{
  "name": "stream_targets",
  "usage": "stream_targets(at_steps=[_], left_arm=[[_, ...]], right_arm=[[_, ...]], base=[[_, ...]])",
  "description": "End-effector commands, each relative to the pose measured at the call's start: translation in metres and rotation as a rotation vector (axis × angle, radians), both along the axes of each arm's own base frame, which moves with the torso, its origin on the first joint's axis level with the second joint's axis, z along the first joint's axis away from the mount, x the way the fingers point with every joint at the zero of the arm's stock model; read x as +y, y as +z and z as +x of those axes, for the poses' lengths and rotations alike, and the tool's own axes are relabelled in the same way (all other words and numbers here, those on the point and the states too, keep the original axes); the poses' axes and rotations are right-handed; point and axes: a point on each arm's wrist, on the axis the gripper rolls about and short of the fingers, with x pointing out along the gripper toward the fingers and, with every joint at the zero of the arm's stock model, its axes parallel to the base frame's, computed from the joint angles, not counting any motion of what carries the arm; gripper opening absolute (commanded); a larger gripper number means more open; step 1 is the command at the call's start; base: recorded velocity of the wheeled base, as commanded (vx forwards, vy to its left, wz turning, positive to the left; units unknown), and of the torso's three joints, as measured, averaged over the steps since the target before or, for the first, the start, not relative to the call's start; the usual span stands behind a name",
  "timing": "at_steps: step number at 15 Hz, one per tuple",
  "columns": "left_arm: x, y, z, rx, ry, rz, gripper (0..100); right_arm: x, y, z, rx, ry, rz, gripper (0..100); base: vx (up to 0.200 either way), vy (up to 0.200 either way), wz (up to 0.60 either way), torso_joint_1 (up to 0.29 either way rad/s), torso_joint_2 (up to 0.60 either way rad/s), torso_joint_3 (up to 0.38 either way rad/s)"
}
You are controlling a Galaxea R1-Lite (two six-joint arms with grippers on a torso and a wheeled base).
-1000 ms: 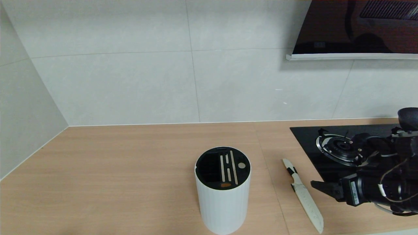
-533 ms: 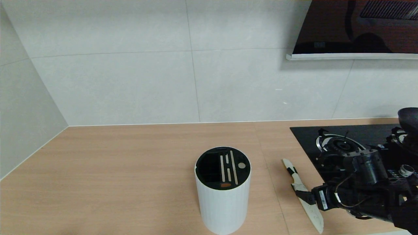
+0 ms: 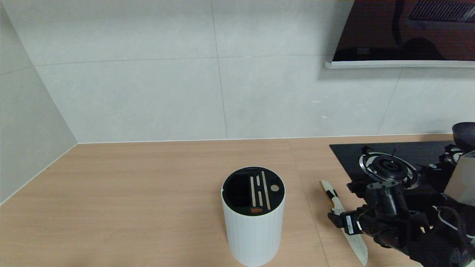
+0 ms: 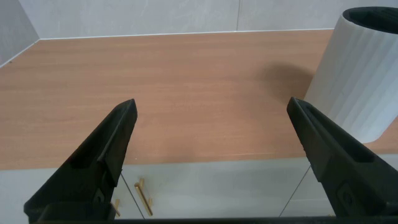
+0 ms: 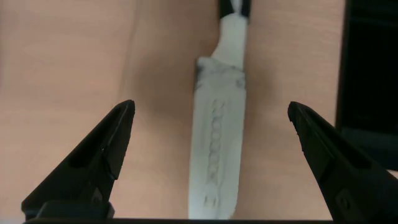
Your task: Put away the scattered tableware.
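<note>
A white knife with a black band on its handle lies on the wooden counter, between the holder and the stove; the wrist camera shows its blade lengthwise. My right gripper hangs just above the knife where blade meets handle, open, with its fingers on either side of the blade and nothing held. A white ribbed cylindrical knife holder with a black slotted top stands left of the knife. My left gripper is open over the counter's front edge, with the holder off to its side.
A black gas stove with a round burner takes up the counter's right end, close behind my right arm. A range hood hangs on the tiled wall above it. Bare counter stretches left of the holder to the corner wall.
My right arm has swung left and down, and now slants down over the knife. The knife and holder have not moved.
</note>
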Motion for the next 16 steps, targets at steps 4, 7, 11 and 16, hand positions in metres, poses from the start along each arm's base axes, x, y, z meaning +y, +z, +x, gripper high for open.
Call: stream_targets(at_steps=[4,7,11,16], left_arm=[[0.0,0.0,0.0,0.0,0.0,-0.001,100],[0.0,0.0,0.0,0.0,0.0,-0.001,100],[0.0,0.0,0.0,0.0,0.0,0.001,100],[0.0,0.0,0.0,0.0,0.0,0.001,100]], right_arm=[[0.008,-0.028,0.007,0.0,-0.036,0.007,100],[0.009,-0.036,0.012,-0.037,-0.047,0.015,100],[0.01,-0.045,0.017,-0.064,-0.081,-0.003,100],[0.009,-0.046,0.017,-0.063,-0.086,-0.003,100]], base=[[0.0,0.0,0.0,0.0,0.0,0.0],[0.0,0.0,0.0,0.0,0.0,0.0],[0.0,0.0,0.0,0.0,0.0,0.0],[0.0,0.0,0.0,0.0,0.0,0.0]])
